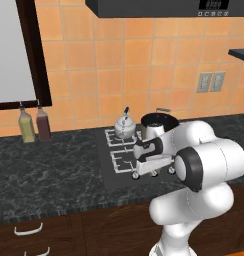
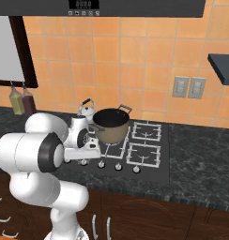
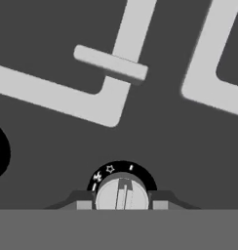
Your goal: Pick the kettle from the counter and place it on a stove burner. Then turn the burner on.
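Hand view looks straight down on a knob (image 3: 122,193) with a raised rib across its face and a black dial ring round it; the pincer (image 3: 122,204) sits astride it, a dark tip showing on either side, jaws narrow and seemingly closed on the knob. Beyond the pincer lie pale bars of a burner (image 3: 104,83) grate. Kettle (image 1: 124,125) already stands on a rear burner, well beyond the pincer and a little to its left in the left base view, so placing looks done and turning is the step in hand. To do it well, I judge the wrist should rotate about the knob's own axis, tips staying level on the rib, without pressing sideways or lifting, until the rib points at a flame mark. Which burner this knob feeds I cannot tell, so that needs checking against the kettle's. Contact of tips with knob is cut off by the view's lower edge. A pot (image 2: 110,125) hides part of the kettle in the right base view; the arm covers the pincer in both base views. Countertop (image 1: 49,165) surrounds the cooktop
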